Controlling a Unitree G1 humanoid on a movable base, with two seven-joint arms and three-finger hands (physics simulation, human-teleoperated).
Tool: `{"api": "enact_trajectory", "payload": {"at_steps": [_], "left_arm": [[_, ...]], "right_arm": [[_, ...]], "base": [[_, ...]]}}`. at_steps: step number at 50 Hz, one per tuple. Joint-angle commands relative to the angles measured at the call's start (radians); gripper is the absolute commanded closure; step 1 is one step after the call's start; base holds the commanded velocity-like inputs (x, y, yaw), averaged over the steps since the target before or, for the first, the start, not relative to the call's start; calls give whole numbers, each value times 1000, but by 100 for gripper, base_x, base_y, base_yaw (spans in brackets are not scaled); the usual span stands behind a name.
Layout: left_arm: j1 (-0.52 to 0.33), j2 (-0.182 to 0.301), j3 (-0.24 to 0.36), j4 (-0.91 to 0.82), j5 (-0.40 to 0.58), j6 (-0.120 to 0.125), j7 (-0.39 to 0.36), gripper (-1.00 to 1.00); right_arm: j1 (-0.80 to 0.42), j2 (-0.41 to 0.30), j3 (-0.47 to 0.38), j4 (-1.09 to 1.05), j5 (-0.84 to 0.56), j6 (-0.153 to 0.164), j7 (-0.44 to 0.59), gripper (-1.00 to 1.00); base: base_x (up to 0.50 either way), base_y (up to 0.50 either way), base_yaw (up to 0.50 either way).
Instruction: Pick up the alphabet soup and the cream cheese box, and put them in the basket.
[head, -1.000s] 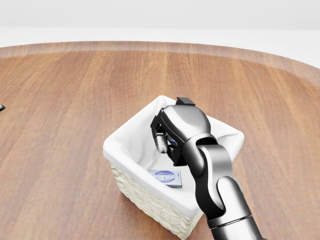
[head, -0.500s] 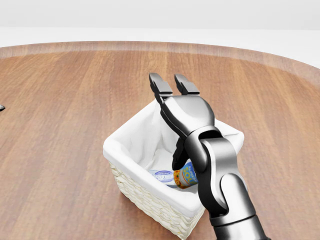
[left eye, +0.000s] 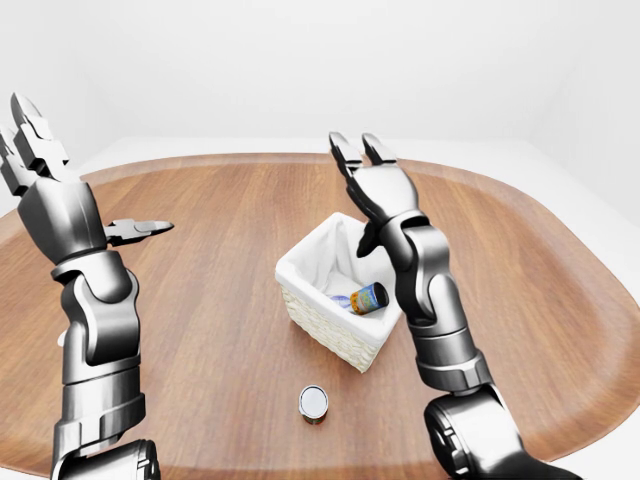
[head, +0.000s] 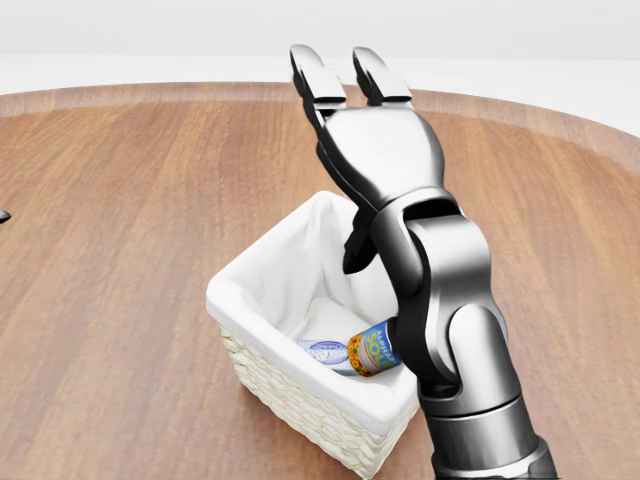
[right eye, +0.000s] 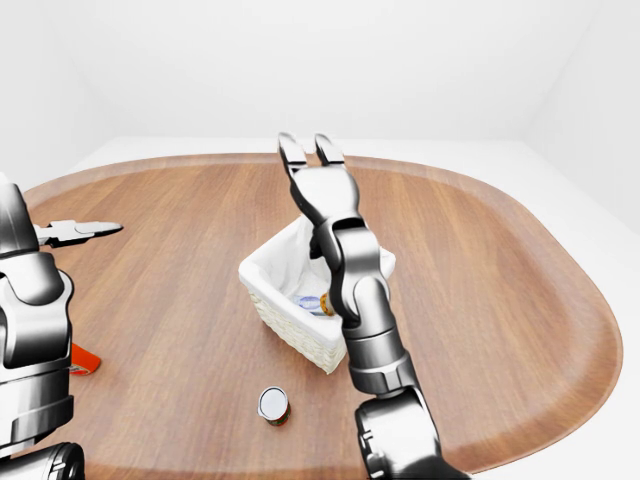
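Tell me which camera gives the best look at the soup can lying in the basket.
The head view: the alphabet soup is nearest there, on its side in the basket, label readable. The left-eye view shows it smaller; in the right-eye view the right arm hides most of it.

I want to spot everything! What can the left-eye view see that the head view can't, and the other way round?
Only the left-eye view shows the left hand, raised and open, and a small can standing on the table. The head view adds nothing new, only a closer look. Both show the open right hand above the basket, with the soup lying inside.
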Motion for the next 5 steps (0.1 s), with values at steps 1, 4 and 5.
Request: {"api": "enact_trajectory", "payload": {"at_steps": [1,4,5], "left_arm": [[-5,1,-1,12,-1,0,5,-100],[-3,1,-3,14,0,0,5,-100],[-4,1,-4,11,1,0,3,-100]], "right_arm": [[-105,-1,-35,-65,112,0,-141,-100],[-130,-12,-37,-79,169,0,-196,-100],[-140,-10,-36,-94,183,0,-209,-100]], "base": [[0,0,0],[0,0,0],[0,0,0]]}}
